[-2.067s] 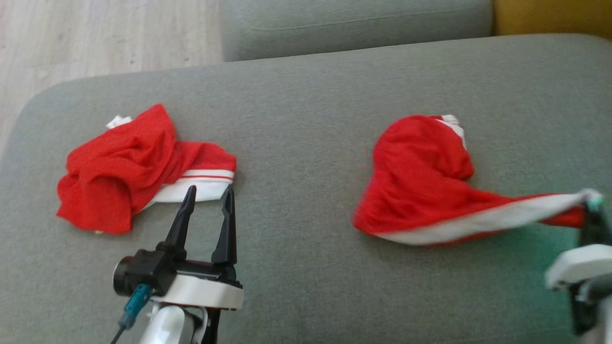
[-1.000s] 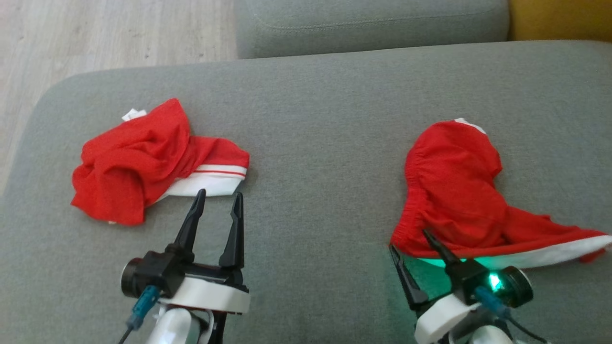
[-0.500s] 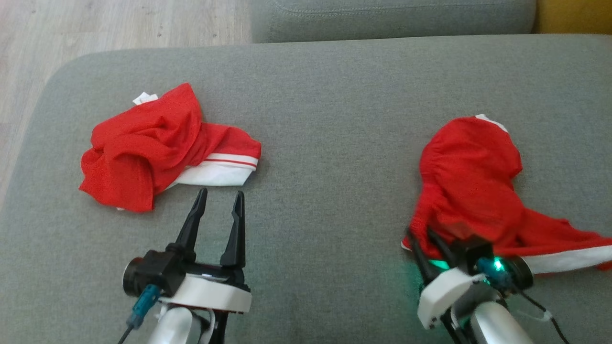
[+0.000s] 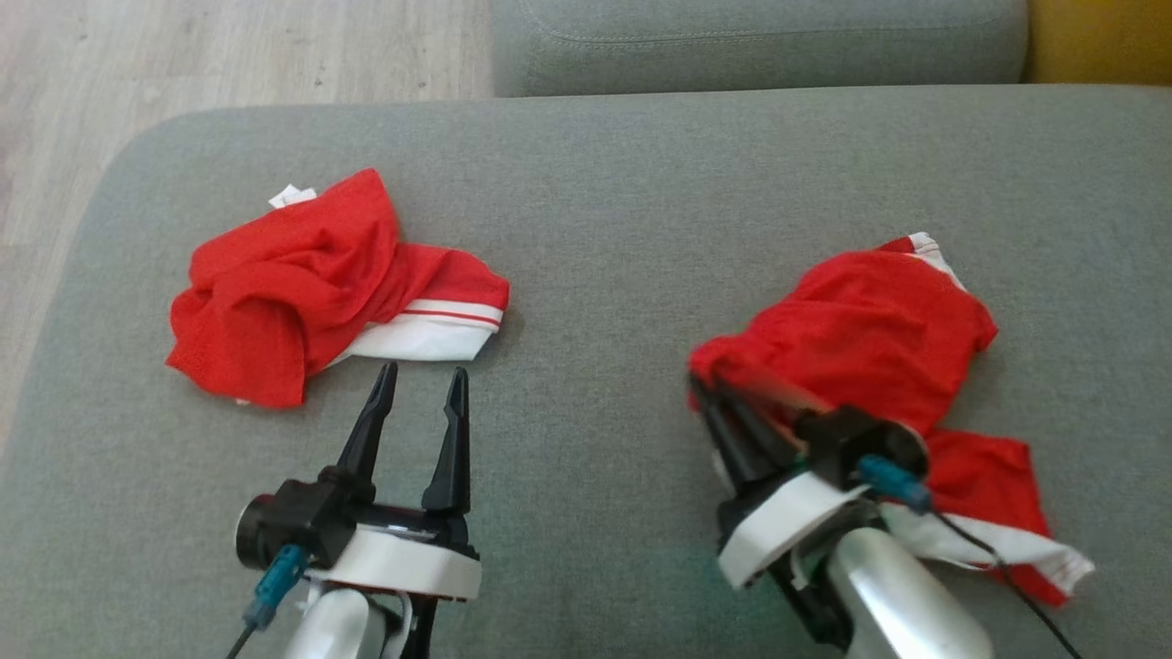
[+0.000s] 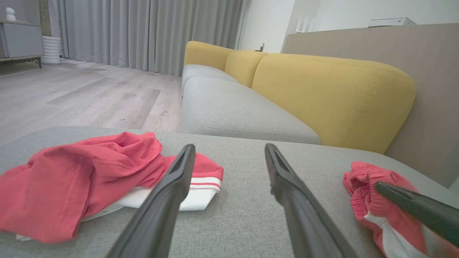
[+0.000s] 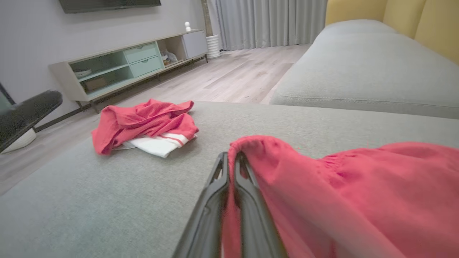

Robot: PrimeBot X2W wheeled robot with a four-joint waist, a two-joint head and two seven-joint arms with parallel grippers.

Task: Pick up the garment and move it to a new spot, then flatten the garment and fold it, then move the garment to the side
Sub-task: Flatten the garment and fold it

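- Right gripper [image 4: 712, 394]: the two dark fingers are pressed together, pinching the gathered red hem of the crumpled red fabric garment with white trim [image 4: 870, 334]. The right wrist view shows cloth caught between them.
- The garment sits on the right side of the grey fabric sofa cushion [image 4: 604, 229], toward the near edge. The pinched corner is raised a little. The bulk rests bunched on the cushion, and a red-and-white tail trails to the near right, beside the forearm.
- Left gripper [image 4: 423, 371]: fingers spread apart, holding nothing. It hovers over the cushion just near of the second crumpled red and white garment [image 4: 293, 284] and looks clear of it, though contact is hard to rule out.
- The second garment lies in a heap on the left side of the cushion, well apart from the held one.
- Background: pale wood floor [image 4: 229, 55] at far left, yellow sofa backrest [image 5: 322, 89] at far right.
- Progress, as a judgement: very early. The grasp for the pick-up looks made, but the garment is not lifted off the cushion.
- Left to do: lift it, carry it to a new spot, spread it flat, fold it, and shift it aside. No flattening or folding shows; the cloth is wrinkled and doubled over itself.
- Likely need: the free left gripper takes another edge so the cloth can be spread.
- Risk: a single-point pinch on a thin hem may slip, or drag the tail.
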